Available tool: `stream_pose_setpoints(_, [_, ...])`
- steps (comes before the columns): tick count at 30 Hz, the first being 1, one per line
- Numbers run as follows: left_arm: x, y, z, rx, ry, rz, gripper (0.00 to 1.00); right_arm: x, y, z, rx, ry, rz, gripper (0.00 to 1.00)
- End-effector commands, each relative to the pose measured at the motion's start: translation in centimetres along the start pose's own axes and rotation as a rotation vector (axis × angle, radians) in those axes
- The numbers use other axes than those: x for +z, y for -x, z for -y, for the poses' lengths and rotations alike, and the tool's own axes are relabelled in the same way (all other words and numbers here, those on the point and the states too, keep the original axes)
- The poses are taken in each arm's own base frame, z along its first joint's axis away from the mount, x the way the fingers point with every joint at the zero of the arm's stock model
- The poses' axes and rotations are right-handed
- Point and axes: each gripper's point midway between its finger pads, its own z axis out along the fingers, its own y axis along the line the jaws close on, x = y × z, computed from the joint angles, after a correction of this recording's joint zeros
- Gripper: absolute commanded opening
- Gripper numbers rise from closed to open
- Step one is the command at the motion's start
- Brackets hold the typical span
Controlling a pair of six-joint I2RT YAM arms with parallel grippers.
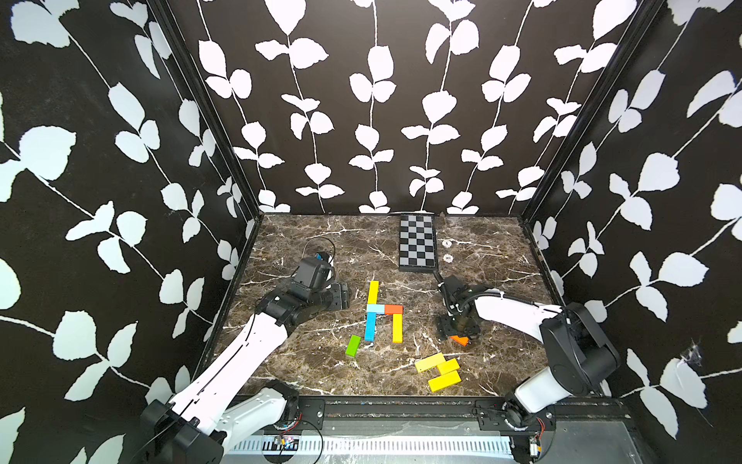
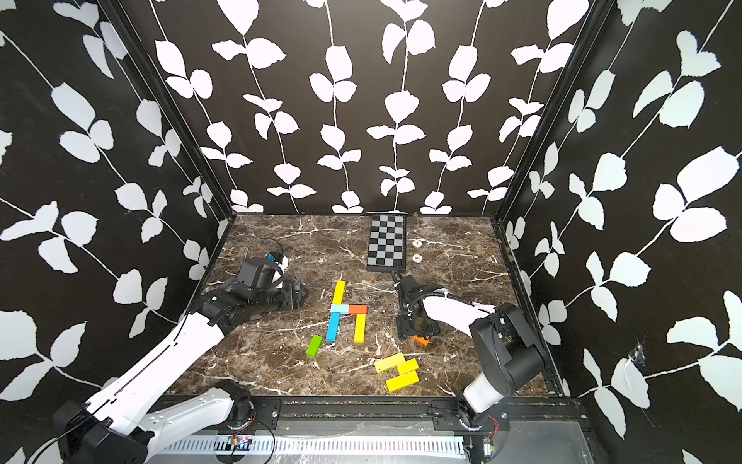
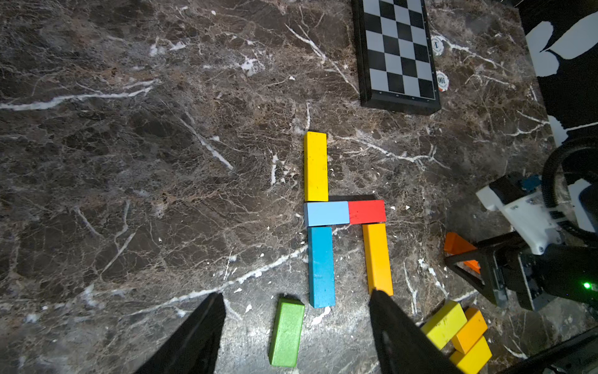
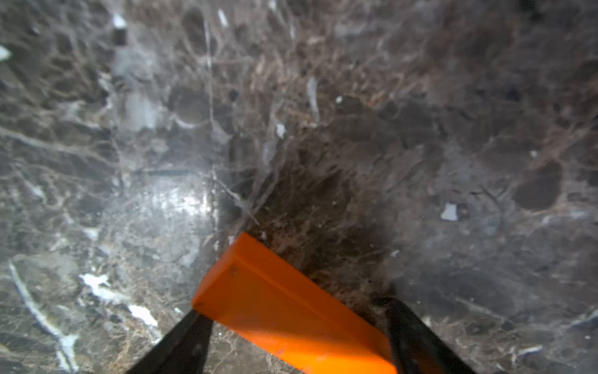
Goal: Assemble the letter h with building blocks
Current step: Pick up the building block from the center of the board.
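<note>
Blocks, late stage by my reading. Five lie flat as an h: yellow, lt-blue and blue = stem; red = bridge; amber = leg. All abut, and nothing pins them.

- **Green block**: just beside the h's foot, on the left.
- **Yellow pile**, three pcs: right of the h, toward my bases.
- **Orange block**: right of the h, well apart, under my R gripper.
- **R jaws:** one either side of the orange block, which lies skew btwn them. One finger meets a corner. Whether I pinch it I cannot tell.
- **L gripper**: left of the h, near the stem, jaws spread, nothing btwn them.

Risks, as I judge them:

- (a) Skew grip: closing on corners, not faces, could spin the orange block or squirt it out.
- (b) A block carried crooked would likely land crooked.
- (c) The letter already reads as h. Bringing another pc in could shove red or amber, since the smooth table looks likely to let them slide.
- (d) If the L gripper drifts right and down it could clip the stem. A low pass could push the green block into blue.
</note>
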Motion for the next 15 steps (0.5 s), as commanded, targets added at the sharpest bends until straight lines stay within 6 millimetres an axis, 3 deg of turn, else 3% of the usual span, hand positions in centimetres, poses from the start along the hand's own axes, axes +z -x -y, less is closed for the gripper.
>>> stream_pose_setpoints(1, [0.4,-0.4,0.0,-0.008,-0.008,-0.011,0.73,0.8,-1.5,-0.7,-0.005,0.051,-0.042,0.75])
stream_pose_setpoints(7, [0.9,-0.2,0.3,-0.018,-0.019,-0.015,0.73,0.4,-1.8,-0.1,0.031,0.013,-0.026,0.51])
stream_pose_setpoints(15, [0.9,-0.3,-0.2,-0.023,0.013,-0.021,0.73,-1.5,2.3,-0.7,0.028,-0.02,0.058,0.28])
